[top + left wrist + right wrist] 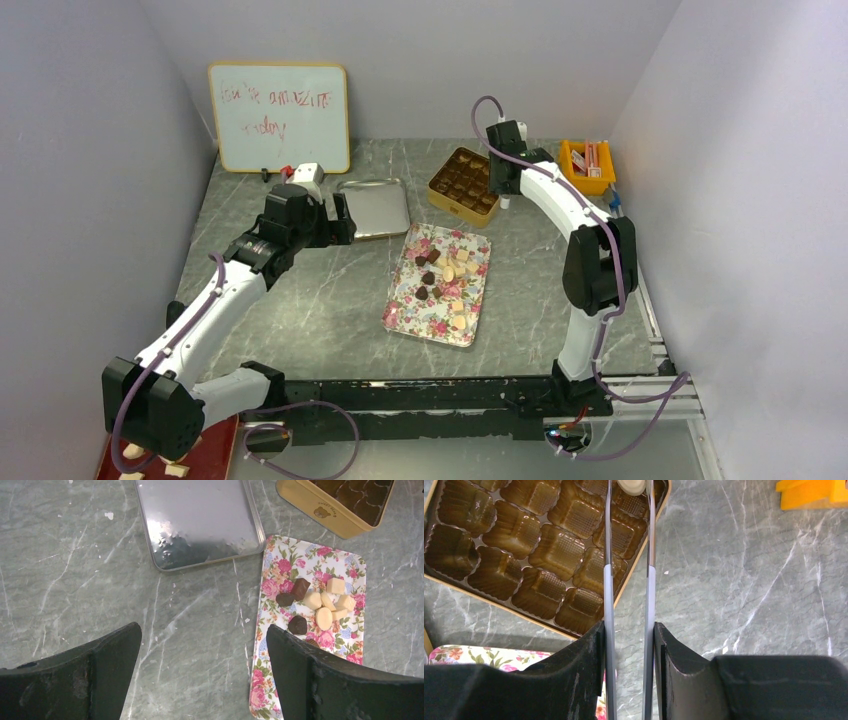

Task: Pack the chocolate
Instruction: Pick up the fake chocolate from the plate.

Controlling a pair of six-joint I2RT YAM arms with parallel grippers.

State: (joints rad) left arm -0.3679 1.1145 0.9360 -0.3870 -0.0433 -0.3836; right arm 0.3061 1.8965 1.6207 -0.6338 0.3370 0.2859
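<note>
Packing is barely started; the right gripper [629, 630], closed on tongs [650, 595], holds one cream chocolate [631, 485] over the empty-looking box [549, 550]; the other chocolates [445, 272] lie on the floral tray [405, 300]; the left gripper [202, 635] is wide open.

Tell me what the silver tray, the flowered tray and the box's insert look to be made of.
Silver tray: likely sheet metal with a dull sheen, judging by the small dents and blurry reflections.
Flowered tray: printed tin or melamine, cannot tell which; there is gloss over the floral print.
Box insert: thin moulded plastic, translucent gold-brown, with shiny ribbed cups.
</note>
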